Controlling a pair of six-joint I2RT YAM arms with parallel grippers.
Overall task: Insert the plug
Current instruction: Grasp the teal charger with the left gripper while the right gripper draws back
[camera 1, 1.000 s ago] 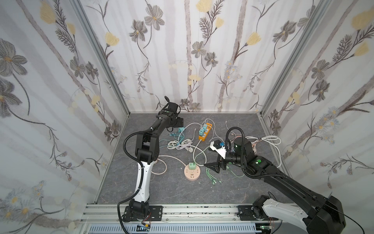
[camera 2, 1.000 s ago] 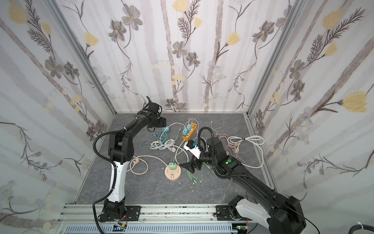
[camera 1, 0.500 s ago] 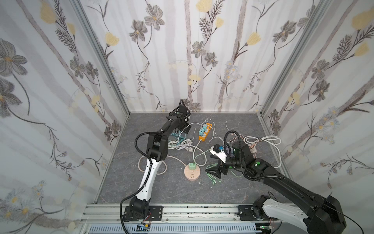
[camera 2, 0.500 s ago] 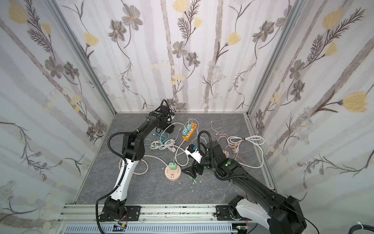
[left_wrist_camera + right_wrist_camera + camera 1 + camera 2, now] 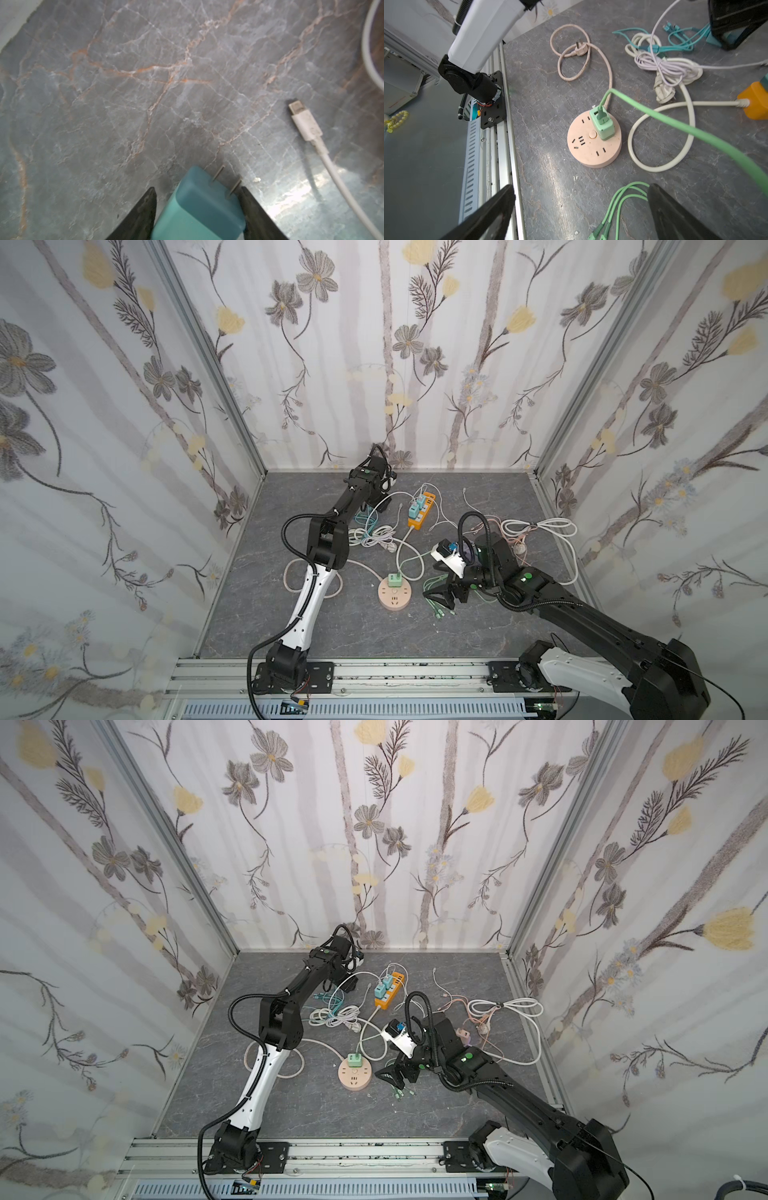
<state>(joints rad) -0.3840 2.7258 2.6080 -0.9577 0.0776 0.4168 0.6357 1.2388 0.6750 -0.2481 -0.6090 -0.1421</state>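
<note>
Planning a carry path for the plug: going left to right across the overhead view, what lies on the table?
In a top view: pink cord loop → round pink socket → orange power strip → white cable coil. The tangled bundles and green cables overlap these, so they are left out.

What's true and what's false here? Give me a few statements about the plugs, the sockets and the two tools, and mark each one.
1. The left tool has a teal plug between its fingers. True.
2. The right tool holds a green cable. False: it is open and holds nothing. The green cables lie on the table under it.
3. A green adapter is plugged into the round socket. True.
4. The orange strip has nothing plugged in. False: teal adapters sit in it.
</note>
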